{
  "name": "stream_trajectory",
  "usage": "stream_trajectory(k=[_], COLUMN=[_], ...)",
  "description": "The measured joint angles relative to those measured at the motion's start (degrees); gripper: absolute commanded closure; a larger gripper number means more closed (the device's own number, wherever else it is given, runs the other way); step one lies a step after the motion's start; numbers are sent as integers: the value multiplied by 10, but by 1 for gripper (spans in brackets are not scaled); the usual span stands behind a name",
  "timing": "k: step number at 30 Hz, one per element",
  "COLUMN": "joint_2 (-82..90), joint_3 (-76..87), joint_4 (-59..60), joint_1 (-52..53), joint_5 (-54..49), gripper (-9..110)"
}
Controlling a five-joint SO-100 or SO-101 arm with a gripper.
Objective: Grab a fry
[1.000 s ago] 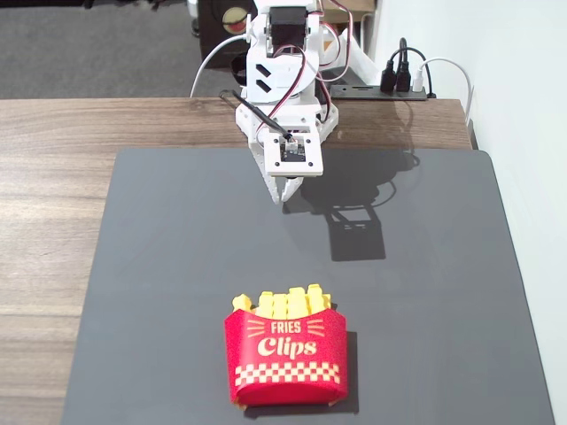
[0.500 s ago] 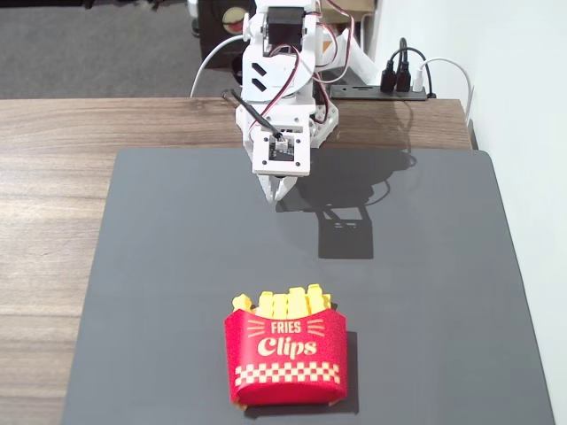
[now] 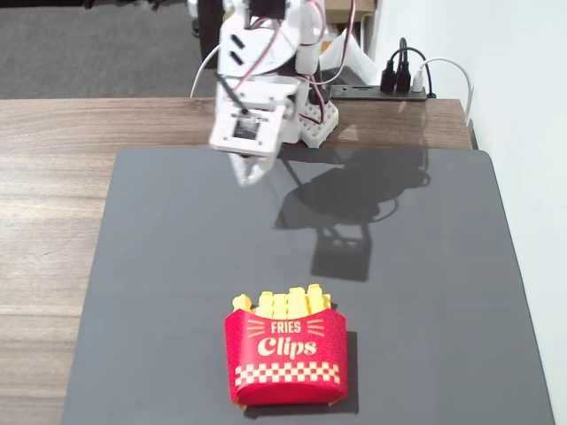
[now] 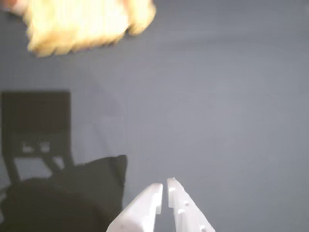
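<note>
Standing five fries (image 3: 290, 304), one carton (image 3: 285, 359)

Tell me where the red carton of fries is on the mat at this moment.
In the fixed view, the red carton lies near the front edge of the dark mat, roughly in the middle, with the yellow fries sticking out of its top, far from the gripper.

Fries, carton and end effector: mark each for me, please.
fries (image 3: 288, 304), fixed view, on the yellow tips above the carton rim.
red carton (image 3: 285, 359), fixed view, on its printed front face.
end effector (image 4: 164, 186), wrist view, between the nearly touching white fingertips.
</note>
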Motion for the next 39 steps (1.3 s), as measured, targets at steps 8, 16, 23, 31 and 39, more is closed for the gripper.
stream_trajectory(k=[8,16,23,31,39], joint_2=[-171,-339,-488,-627,-706], joint_3=[-86,-196,-304,-402,-465], joint_4=[-91,-133,-136,-138,-138], joint_1=[41,44,24,-18,-33], joint_5=[-35,-58,-58,-58,-55], gripper=[86,85,85,85,86])
